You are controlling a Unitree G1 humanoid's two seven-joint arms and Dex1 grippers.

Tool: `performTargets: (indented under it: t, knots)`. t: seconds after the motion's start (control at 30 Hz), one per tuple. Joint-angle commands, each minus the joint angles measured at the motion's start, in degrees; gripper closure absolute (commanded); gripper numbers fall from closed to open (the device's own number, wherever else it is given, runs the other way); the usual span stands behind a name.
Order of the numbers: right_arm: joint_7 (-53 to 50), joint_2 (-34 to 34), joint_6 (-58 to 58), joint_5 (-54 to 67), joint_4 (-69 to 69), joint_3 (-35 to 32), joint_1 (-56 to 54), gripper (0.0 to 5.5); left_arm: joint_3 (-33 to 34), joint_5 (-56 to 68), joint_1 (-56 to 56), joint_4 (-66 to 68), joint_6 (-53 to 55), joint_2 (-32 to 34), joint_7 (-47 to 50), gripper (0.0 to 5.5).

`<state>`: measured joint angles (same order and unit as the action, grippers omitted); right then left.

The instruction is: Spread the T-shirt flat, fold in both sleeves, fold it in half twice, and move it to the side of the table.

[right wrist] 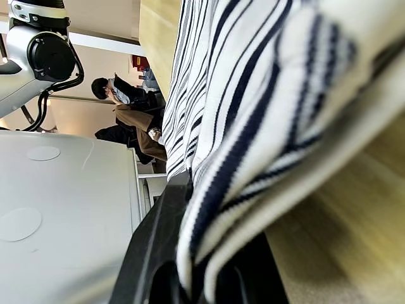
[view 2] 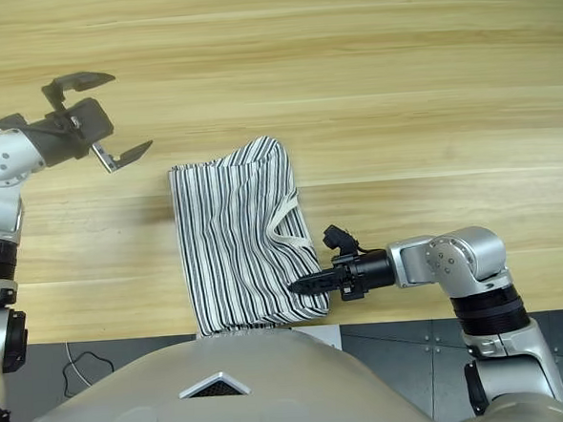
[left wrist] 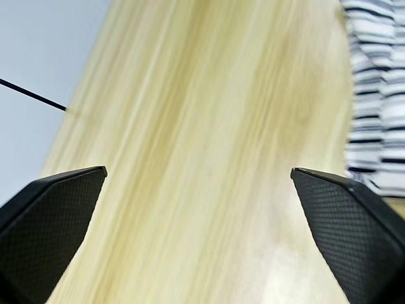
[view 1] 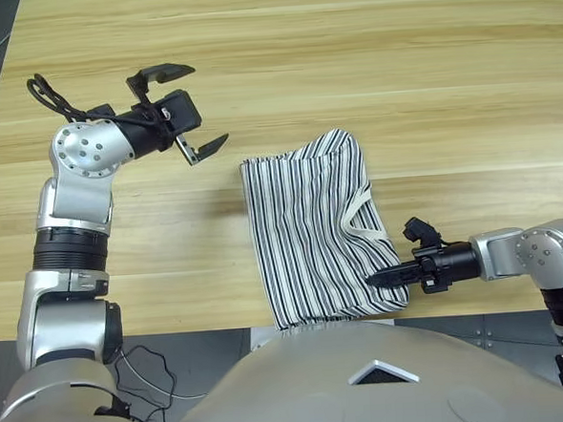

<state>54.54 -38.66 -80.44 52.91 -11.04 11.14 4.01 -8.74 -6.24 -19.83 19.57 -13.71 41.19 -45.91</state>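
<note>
At the near edge of the table point(view 1: 426, 78), the folded T-shirt point(view 1: 307, 233) lies with one corner pinched by the right gripper point(view 1: 374, 279); the left gripper point(view 1: 208, 103) hangs wide open nearby. Dragged by that corner, its folds could pull apart

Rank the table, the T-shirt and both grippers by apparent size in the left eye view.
1. table
2. T-shirt
3. left gripper, spread open
4. right gripper, shut on the T-shirt's edge. It may only look smaller than the left gripper because it is closed.
</note>
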Motion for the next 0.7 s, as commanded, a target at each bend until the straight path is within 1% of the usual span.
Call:
performTargets:
  t: [0.03,0.17,0.23,0.3,0.37,0.43,0.53,0.6,0.7]
  knots:
    - [-4.67,5.79,-4.09,1.26,3.22,-2.60,0.24,5.39,2.31,5.41,-0.44,-2.73,2.64,-4.73,1.15,0.00]
    - [-7.33,8.97,-5.69,1.94,3.27,-4.31,-0.04,5.39,-0.79,5.46,0.80,-2.47,1.75,-11.37,2.53,0.00]
    - [-7.78,9.00,-6.18,1.96,3.50,-4.66,-0.40,5.39,-3.28,5.18,1.58,-0.43,1.44,-15.56,2.83,0.00]
    - [-7.96,8.75,-6.48,1.94,3.59,-4.76,-0.69,5.39,-4.94,6.68,2.73,0.31,4.52,-18.15,0.98,0.00]
    - [-7.90,8.44,-6.53,1.93,3.52,-4.75,-0.63,5.39,-6.37,6.79,3.85,1.32,8.79,-18.66,-1.11,0.00]
    - [-7.81,8.19,-6.60,2.03,3.36,-4.84,-0.49,5.39,-7.34,5.50,3.98,4.22,9.41,-18.63,-1.82,0.00]
    - [-7.73,8.16,-7.05,2.34,3.37,-5.13,-1.06,5.39,-8.45,3.73,3.79,7.41,8.17,-18.16,-1.90,0.00]
    - [-7.82,9.19,-8.27,3.49,3.84,-6.67,-2.40,5.39,-9.90,1.56,4.35,9.28,6.27,-17.40,-1.71,0.00]
    - [-8.95,12.94,-9.43,5.14,6.37,-10.50,-6.07,5.39,-12.06,-1.51,5.01,11.64,2.99,-16.82,-0.46,0.00]
